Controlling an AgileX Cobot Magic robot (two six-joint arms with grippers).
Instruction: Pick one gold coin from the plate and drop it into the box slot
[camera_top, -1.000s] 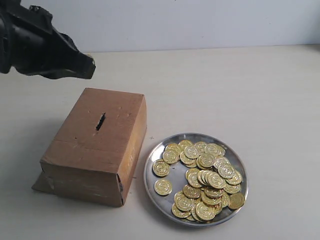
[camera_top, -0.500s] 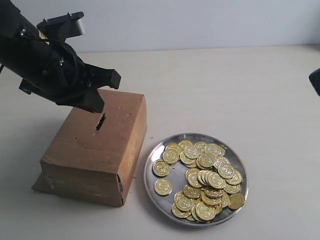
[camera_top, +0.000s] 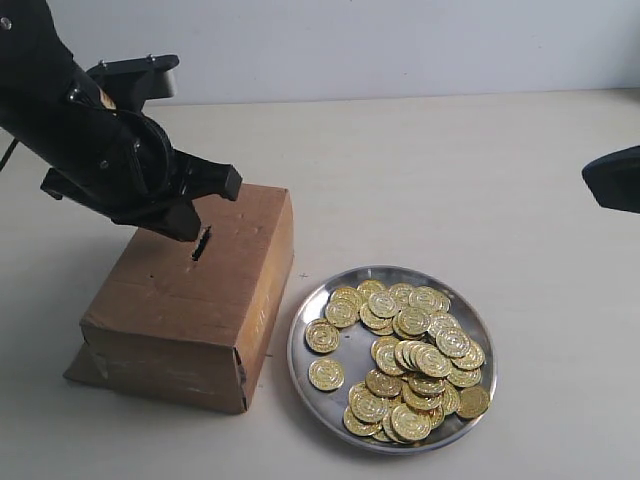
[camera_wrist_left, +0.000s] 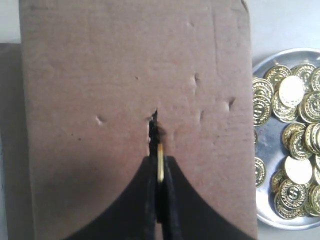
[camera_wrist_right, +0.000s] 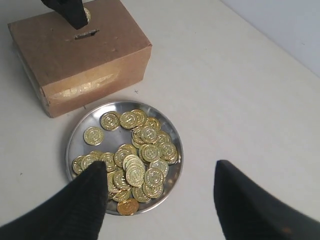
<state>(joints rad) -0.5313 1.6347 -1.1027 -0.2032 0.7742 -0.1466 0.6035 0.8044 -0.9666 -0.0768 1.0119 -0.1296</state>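
Tabletop (camera_top: 450, 180) pale; left gripper (camera_wrist_left: 160, 160) pinches coin (camera_wrist_left: 160, 170) edge-on, aligned along box slot (camera_wrist_left: 153, 131); right gripper (camera_wrist_right: 159, 165) spread.

Beige tabletop (camera_top: 450, 170), pale wall (camera_top: 400, 45)

1. The box (camera_top: 190, 300) sits on the counter (camera_top: 450, 180), left of the middle.
2. The plate (camera_top: 352, 352) lies on the counter just beside the box, to its right and a little nearer the front.
3. The coins (camera_top: 415, 350) lie in the plate, heaped over its right half, with two lying apart on the side nearest the box.
4. The box slot (camera_top: 201, 244) is in the box's top face, towards the back.
5. The left gripper (camera_top: 190, 225) hangs over the box top. The pinched coin (camera_wrist_left: 160, 162) stands edge-on between its fingers (camera_wrist_left: 145, 200), in line with the slot and at its end.
6. The right gripper (camera_top: 612, 180) is at the far right, well apart from the plate.
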